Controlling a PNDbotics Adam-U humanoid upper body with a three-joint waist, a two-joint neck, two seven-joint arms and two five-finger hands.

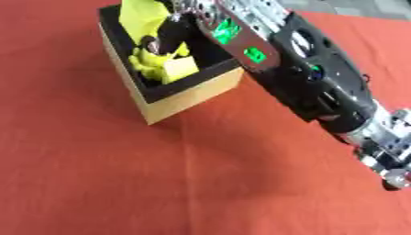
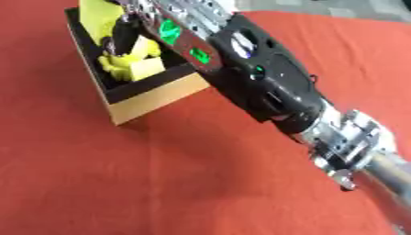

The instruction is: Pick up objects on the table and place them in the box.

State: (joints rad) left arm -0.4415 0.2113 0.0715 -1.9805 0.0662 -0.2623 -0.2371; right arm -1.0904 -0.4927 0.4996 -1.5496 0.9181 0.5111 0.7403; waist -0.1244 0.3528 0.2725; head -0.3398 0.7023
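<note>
Well, surface: a red cloth (image 1: pixel 120 174) covers the whole table, a little wrinkled, bare across the near and left parts.
Room: only a strip of grey floor (image 2: pixel 337 9) shows past the cloth's far edge, at the top right.
Box: a cardboard box (image 1: pixel 189 94) with a black inside stands on the cloth at the upper left, set askew, its tan outer walls facing the near side.
In the box: yellow objects (image 1: pixel 164 64) lie piled against the near wall of the box; their exact shapes are hard to make out. A flat yellow piece (image 2: pixel 98 16) stands up at the far side.
Right arm: the black and silver right arm (image 1: pixel 321 92) crosses from the lower right up to the box, green lights showing on its forearm.
Right hand: the right hand (image 2: pixel 124 30) reaches down into the box, among the yellow things; a dark finger touches the pile, but whether the fingers are closed on anything I cannot tell.
In the way: the forearm hangs over the box's right corner and hides the far right part of its inside.
</note>
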